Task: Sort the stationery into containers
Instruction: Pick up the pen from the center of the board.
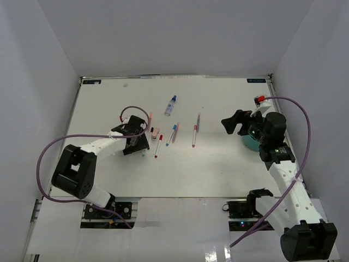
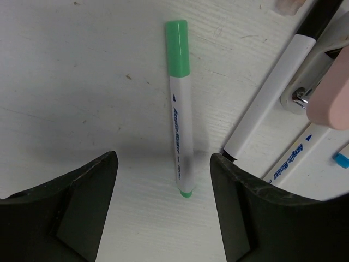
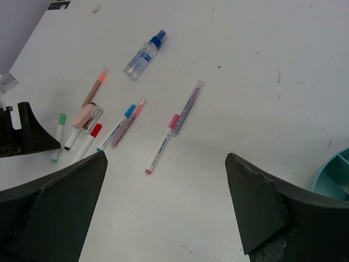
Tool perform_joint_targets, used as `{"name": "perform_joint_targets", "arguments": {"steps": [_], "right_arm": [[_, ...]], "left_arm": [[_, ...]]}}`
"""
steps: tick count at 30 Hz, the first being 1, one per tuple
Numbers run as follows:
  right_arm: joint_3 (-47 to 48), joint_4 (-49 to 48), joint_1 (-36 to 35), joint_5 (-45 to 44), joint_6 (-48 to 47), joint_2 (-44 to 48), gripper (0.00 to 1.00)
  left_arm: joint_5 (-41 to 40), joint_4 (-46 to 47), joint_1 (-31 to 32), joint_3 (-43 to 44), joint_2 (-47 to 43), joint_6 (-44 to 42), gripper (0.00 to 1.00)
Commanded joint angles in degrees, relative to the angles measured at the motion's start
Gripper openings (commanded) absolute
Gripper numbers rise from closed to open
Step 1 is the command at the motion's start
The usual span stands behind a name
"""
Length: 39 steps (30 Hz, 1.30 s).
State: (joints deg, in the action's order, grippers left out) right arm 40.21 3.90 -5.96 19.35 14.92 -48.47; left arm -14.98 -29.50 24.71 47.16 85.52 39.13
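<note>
My left gripper is open and low over the table, with the tail of a green-capped marker lying between its fingers. A black-tipped pen and the small pink stapler lie to its right. My right gripper is open and empty, raised beside the teal organiser bowl, which the right arm mostly hides in the top view. A pink-capped marker, blue-capped marker, red-capped marker and the blue-capped bottle lie on the table. No tape ring shows.
A clear purplish pen and an orange-tipped pen also lie among the markers. White walls close the table on the left, back and right. Purple cables loop over both arms.
</note>
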Motion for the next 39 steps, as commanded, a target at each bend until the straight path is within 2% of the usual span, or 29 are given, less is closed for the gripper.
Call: {"name": "perform_joint_targets", "arguments": {"steps": [1,4,9,14,17,18,20,21,22,25,27,32,38,39], "right_arm": [[-0.1,-2.1,-1.3,-2.4,-2.1,1.2,0.95],[-0.1,-1.9,-1.8,-3.0,-2.6,1.4,0.95],[-0.6,-1.9,-2.1,-3.4,-3.1,1.8,0.95],[-0.8,-2.2,-2.5,-4.1,-3.5,1.7,0.96],[-0.9,-2.2,-2.7,-4.1,-3.7,1.5,0.95],[-0.9,-2.2,-2.8,-4.0,-3.8,1.5,0.96],[-0.9,-2.3,-3.0,-3.4,-4.2,1.5,0.96],[-0.9,-2.4,-3.1,-2.4,-4.4,1.4,0.96],[-0.8,-2.4,-3.2,-1.8,-4.5,1.4,0.95],[0.0,-2.5,-3.7,1.7,-4.7,0.7,0.96],[1.3,-2.2,-4.4,5.0,-4.7,-0.4,0.96],[6.0,-0.5,-8.5,9.0,-3.2,-4.6,0.99],[13.7,-0.6,-17.6,11.0,1.8,-13.4,1.0],[14.3,-1.3,-18.6,10.3,3.1,-14.3,0.97]], "left_arm": [[0.4,2.2,0.0,0.0,-0.3,2.1,0.79],[0.0,1.5,0.0,0.3,1.5,1.9,0.74],[-2.2,0.4,0.3,-1.0,2.4,2.3,0.56],[-3.3,-0.5,1.8,-0.3,4.7,2.6,0.49],[-3.3,-0.7,2.0,0.0,5.1,2.9,0.35],[-3.6,-0.9,2.0,0.1,4.8,2.9,0.26],[-3.7,-0.7,2.1,0.0,3.4,2.4,0.17],[-3.8,-0.7,2.3,0.2,1.6,2.0,0.09],[-4.1,-0.7,2.8,0.5,0.5,1.1,0.07],[-4.0,0.0,5.2,2.1,-3.3,-1.7,0.05],[-3.0,1.5,6.8,4.0,-5.8,-6.6,0.06],[5.6,9.4,12.2,6.1,-10.7,-20.6,0.1],[17.2,17.3,15.0,6.5,-14.4,-30.1,0.14],[18.1,17.5,15.5,6.7,-14.4,-32.0,0.15]]}}
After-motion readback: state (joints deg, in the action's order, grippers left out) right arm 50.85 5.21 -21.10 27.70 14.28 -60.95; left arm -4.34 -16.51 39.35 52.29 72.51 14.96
